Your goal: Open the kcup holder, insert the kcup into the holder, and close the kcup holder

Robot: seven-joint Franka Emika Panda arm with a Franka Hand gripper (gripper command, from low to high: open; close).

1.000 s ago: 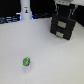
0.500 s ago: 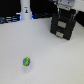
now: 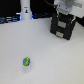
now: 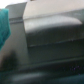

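Across the whole exterior view spreads the pale worktop [image 3: 45, 55], bare apart from a few items. Directly under the fingers [image 3: 63, 13], at the far side toward the exterior view's right, stands the kcup holder [image 3: 63, 29], a black boxy block whose slanted front carries two light grey panels, one above the other. The white-and-black arm [image 3: 65, 6] comes down from the upper edge onto the top of the block; whether the fingers touch it cannot be told, and their spread is too blurred to judge, so it is unclear if they are apart, together, or gripping anything. Well apart from the fingers, toward the exterior view's left along the far edge, rises a white bottle-like post [image 3: 25, 9]. Farthest from the fingers, on the near worktop, lies the kcup [image 3: 26, 62], a tiny green-and-white pod with a bluish edge, resting alone. Close up, the wrist view shows blurred grey panels of the holder [image 4: 52, 30] and a teal part of a finger at the left edge.
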